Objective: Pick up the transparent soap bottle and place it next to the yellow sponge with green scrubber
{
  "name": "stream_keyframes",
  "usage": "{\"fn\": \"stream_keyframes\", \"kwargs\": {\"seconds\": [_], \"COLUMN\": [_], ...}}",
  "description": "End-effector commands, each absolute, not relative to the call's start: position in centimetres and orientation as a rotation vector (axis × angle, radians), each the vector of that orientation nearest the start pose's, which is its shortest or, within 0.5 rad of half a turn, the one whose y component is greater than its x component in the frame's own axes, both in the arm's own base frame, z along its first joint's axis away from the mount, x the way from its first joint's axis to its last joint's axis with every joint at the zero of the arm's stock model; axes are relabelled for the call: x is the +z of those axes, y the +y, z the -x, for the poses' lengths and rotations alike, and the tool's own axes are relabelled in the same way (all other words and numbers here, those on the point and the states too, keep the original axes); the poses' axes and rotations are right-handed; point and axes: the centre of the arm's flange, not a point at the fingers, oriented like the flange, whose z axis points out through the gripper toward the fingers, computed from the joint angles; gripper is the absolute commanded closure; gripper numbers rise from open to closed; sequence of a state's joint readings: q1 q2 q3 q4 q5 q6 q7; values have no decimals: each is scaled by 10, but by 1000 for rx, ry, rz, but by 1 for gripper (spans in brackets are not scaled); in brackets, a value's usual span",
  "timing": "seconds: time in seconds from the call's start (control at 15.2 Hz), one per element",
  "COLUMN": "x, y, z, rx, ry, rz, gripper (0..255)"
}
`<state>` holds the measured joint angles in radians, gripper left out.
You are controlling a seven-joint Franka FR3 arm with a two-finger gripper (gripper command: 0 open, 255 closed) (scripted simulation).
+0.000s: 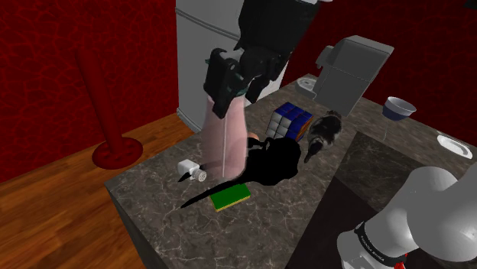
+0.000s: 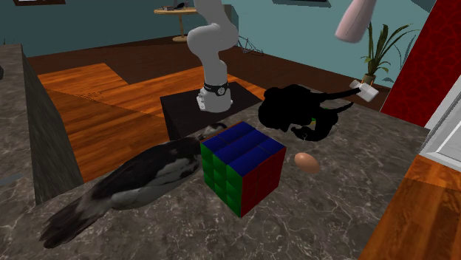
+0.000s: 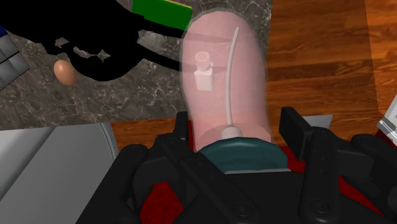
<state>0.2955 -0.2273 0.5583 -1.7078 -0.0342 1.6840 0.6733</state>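
Soap bottle pinkish, see-thru, hanging cap-up under jaws, off the surface, base end over the near-left corner. Jaws clamped on soap bottle at cap end, teal cap seated btw fingers. Top grip prob. chosen to leave base free for setting down upright. Held high in second exterior view, so clear of clutter.

L→R in shoulder view:
- Red floor stand, off the surface.
- Small white item, just beside bottle's base.
- Sponge, green face up, just right of base; yellow edge showing.
- Black shapeless object w/ thin tail running past sponge, touching or not can't tell. Main obstacle, crowds sponge's far side.
- Colour cube, grey-white bird, grey machine, bowl, all well apart from drop spot.
- Brown egg, near cube.

Judged: free spot looks like sponge's near side. Risk of nudging sponge on descent.
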Motion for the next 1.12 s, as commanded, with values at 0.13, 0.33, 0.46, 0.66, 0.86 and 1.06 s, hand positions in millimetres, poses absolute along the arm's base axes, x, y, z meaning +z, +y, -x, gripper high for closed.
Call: {"fn": "stream_keyframes", "kwargs": {"seconds": [0.13, 0.33, 0.46, 0.66, 0.86, 1.06], "x": [652, 636, 626, 610, 594, 578], "y": [406, 406, 406, 406, 406, 406], "z": [-306, -306, -306, -306, -306, -306], "rx": [-359, -359, -359, -359, -359, -359], "ry": [-278, -278, -278, -278, -278, -278], "rz": [3103, 3103, 3103, 3103, 3103, 3103], "gripper": [255, 255, 255, 255, 255, 255]}}
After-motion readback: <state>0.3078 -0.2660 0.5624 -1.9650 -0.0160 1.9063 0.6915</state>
